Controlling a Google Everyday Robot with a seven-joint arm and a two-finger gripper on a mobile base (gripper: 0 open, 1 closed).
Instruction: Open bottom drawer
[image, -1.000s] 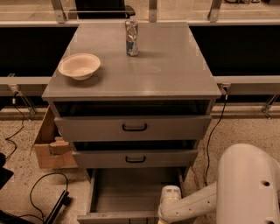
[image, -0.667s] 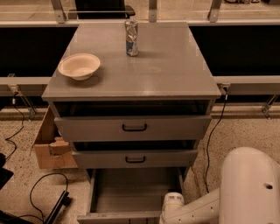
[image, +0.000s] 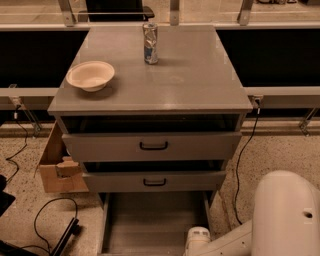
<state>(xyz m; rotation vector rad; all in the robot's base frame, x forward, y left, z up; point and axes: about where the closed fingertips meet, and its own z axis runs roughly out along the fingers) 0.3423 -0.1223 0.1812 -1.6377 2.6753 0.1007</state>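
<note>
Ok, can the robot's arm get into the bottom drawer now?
Probably yes: the bottom drawer is pulled out, its tray uncovered, and the arm sits low right by it. The gripper is out of view below.

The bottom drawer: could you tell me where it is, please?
The bottom drawer sits bottom centre in the camera view, pulled out under the middle drawer, robot arm at its right; the gripper is out of view.

Lost at the lower edge
The gripper sits out of sight below the frame, past the white end of the arm (image: 200, 240); beside it, the front and handle of the bottom drawer (image: 152, 220) are cut off.
</note>
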